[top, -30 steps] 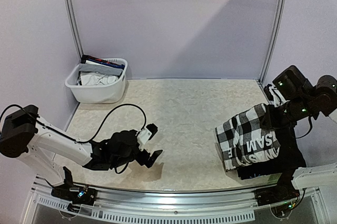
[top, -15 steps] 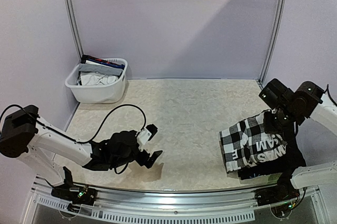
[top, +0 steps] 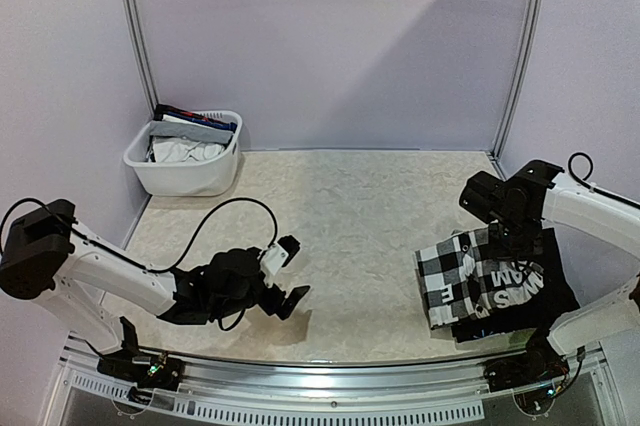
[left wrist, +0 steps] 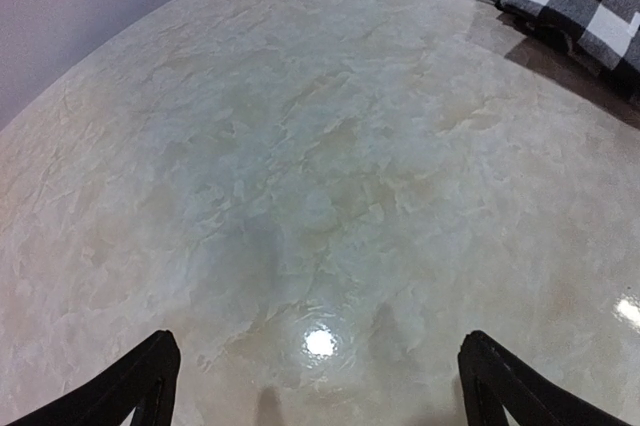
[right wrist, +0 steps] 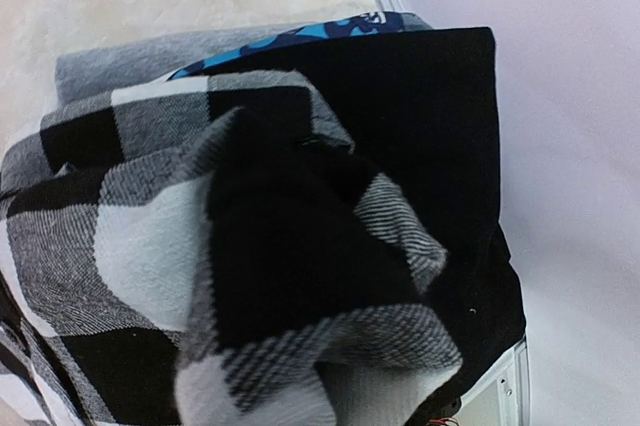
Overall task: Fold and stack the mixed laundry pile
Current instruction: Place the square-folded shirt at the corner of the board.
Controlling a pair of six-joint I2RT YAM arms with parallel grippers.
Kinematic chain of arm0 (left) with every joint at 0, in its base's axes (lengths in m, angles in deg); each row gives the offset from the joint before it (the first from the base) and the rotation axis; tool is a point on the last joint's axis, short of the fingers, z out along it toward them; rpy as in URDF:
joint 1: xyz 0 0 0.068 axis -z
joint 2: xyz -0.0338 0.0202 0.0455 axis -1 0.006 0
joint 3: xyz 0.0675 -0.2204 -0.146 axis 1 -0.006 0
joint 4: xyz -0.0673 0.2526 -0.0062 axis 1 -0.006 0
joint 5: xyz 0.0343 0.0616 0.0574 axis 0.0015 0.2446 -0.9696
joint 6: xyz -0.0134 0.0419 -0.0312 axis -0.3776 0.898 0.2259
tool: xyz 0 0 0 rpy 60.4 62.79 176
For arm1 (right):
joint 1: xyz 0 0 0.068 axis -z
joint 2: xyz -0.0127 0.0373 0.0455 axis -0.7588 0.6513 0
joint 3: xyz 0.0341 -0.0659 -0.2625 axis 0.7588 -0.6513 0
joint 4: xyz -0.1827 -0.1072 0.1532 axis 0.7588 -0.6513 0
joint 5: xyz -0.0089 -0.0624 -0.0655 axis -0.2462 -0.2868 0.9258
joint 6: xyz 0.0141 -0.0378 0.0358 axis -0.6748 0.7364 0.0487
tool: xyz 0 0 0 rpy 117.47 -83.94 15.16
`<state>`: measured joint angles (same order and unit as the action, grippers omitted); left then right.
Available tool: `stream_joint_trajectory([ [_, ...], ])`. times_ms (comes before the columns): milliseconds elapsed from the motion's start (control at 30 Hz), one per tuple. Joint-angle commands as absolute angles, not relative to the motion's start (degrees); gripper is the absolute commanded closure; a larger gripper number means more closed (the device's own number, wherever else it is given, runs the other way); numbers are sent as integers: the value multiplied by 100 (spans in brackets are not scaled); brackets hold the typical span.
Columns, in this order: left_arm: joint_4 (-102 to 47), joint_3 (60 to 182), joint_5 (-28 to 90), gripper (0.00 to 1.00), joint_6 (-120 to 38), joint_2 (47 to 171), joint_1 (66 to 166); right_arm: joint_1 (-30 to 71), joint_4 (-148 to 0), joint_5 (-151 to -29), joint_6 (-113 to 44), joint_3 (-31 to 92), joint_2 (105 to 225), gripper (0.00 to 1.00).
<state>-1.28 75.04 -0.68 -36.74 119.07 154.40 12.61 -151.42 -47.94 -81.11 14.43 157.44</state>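
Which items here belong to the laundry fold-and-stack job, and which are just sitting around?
Job: checkered shirt, black piece, grey cloth, blue patterned cloth.
Sitting around: white basket, table.

A white plastic basket [top: 190, 178] stood at the far left corner of the counter [top: 350, 216], close against the left wall. The counter had a pale, marbled beige surface, with a bright spot of glare [left wrist: 320, 342] in the left wrist view. Plain lavender walls [top: 330, 46] enclosed it, joined by two metal posts [top: 135, 26]. A metal rail [top: 330, 371] ran along the near edge.
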Motion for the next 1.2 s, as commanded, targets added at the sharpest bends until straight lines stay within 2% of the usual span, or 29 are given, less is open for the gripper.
stream_joint_trajectory([
  [0,73,7541,55,1,-3706,12118,15330,1556,-16881,-4381,-8392,1587,15395,99],
  [500,107,7693,207,2,-3699,12305,15329,1710,-16880,-4881,-7098,2145,14664,95],
  [700,128,7714,210,2,-3692,12368,15329,1974,-16880,-5242,-6993,2001,14458,93],
  [1167,197,7671,200,2,-3692,12421,15329,2228,-16883,-5242,-6958,1926,13914,92],
])
